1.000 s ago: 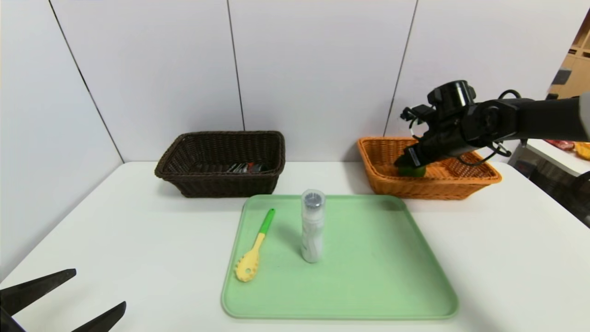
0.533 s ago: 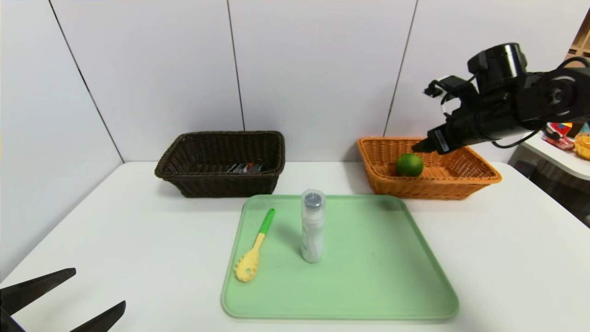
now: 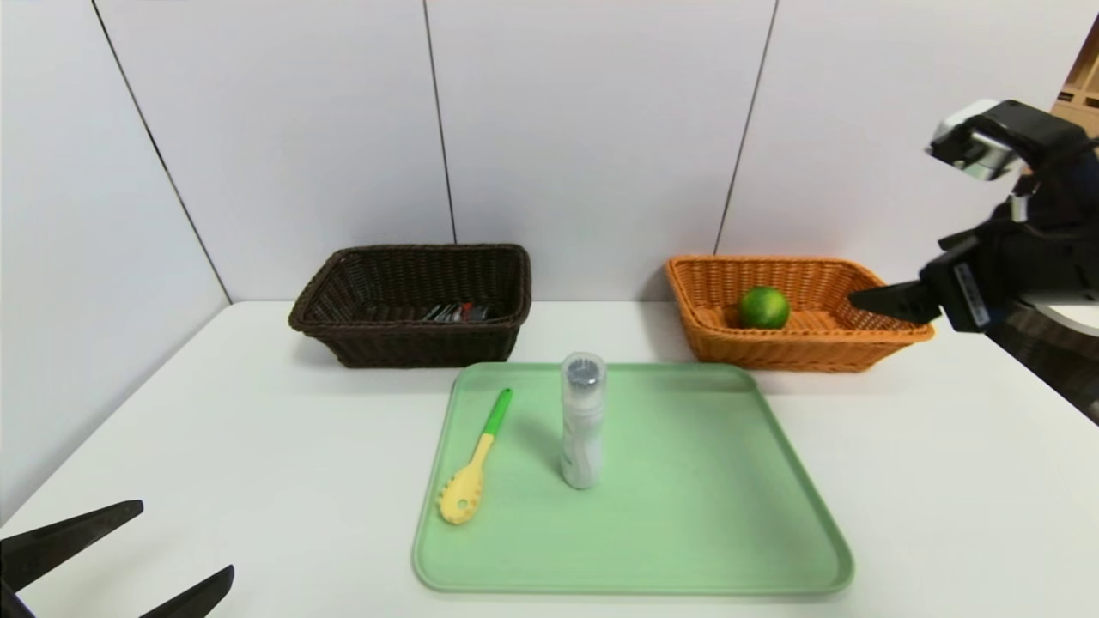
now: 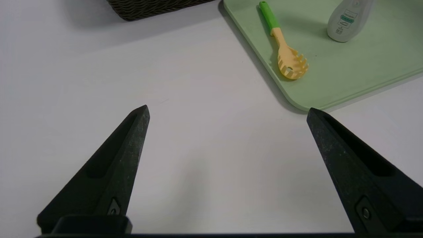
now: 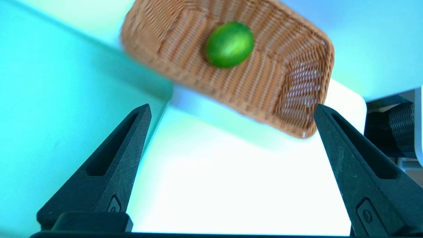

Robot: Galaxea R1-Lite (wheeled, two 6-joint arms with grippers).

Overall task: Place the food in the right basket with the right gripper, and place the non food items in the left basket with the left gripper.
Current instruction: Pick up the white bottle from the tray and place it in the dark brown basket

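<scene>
Right basket (image 3: 798, 336), far right: now holding the green fruit (image 3: 763, 307), newly uncovered as I am withdrawing. My right gripper (image 5: 233, 105) is standing open, empty, farther right; my left gripper (image 4: 228, 107) is waiting open, near left. Food appears finished; bottle (image 3: 582, 429) and spoon (image 3: 464, 489) are remaining.

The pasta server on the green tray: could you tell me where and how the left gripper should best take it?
Probably mid-handle, from above, fingers across its narrow width: the pasta server lies flat on the tray, the bottle standing clear to its right.
</scene>
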